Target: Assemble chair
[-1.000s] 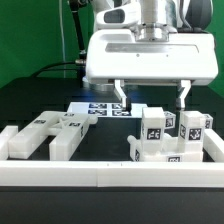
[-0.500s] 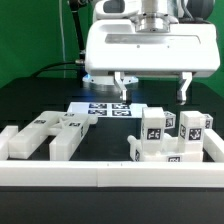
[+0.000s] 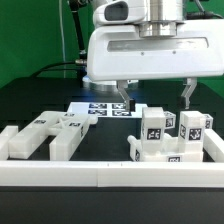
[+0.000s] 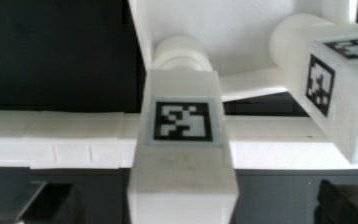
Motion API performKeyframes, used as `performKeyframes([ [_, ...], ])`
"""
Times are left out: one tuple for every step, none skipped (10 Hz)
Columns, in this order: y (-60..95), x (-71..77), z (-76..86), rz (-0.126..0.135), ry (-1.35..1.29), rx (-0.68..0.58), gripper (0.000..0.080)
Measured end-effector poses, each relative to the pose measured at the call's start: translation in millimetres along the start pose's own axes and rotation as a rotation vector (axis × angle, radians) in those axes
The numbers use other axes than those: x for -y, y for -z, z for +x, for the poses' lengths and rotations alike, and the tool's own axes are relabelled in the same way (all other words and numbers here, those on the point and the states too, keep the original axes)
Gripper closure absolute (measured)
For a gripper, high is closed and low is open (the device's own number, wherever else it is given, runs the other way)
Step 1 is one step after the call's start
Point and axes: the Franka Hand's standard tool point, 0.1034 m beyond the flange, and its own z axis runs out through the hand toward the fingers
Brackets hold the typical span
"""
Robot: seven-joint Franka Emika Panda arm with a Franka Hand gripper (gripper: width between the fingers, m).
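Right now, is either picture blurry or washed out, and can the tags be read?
Exterior view: evenly lit, fairly sharp, white chair parts clear against the black table. Wrist view: the near post looks soft, its tag legible; the block beside it is blurrier.

Chair parts (image 3: pixel 60 135): white plastic, smooth, matt.
Tags (image 4: pixel 185 118): printed black-and-white, flat.
Bench (image 3: pixel 40 95): black, matt.
Marker board (image 3: pixel 100 108): white, printed.
Gripper (image 3: pixel 155 99) housing: white, smooth, slight sheen.
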Motion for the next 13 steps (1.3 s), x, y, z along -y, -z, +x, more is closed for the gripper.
performKeyframes([
  [0.6,1.6,-4.4,0.016,-0.001,0.105,0.015],
  [0.9,0.7,-0.5,0.022,-0.002,0.149,0.015],
  [0.5,0.2,-3.4,0.033,-0.004,0.236,0.015],
  [-1.7,-1.5,1.8,0.038,-0.006,0.274,0.015],
  [-4.7,-2.3,6.6,0.035,-0.006,0.258,0.015],
  [-7.3,-2.9,5.3,0.035,-0.006,0.261,0.015],
  [-9.2,-4.1,5.3,0.034,-0.008,0.259,0.015],
  [-10.4,-4.6,4.6,0.033,-0.009,0.261,0.015],
  [-10.7,-4.7,4.4,0.033,-0.009,0.261,0.015],
  [-11.3,-4.9,4.0,0.033,-0.009,0.26,0.015],
  [-12.5,-5.1,3.1,0.032,-0.008,0.258,0.0275],
  [-13.2,-5.2,3.3,0.031,-0.008,0.253,0.0275],
  [-13.1,-5.2,3.5,0.031,-0.009,0.253,0.0414],
])
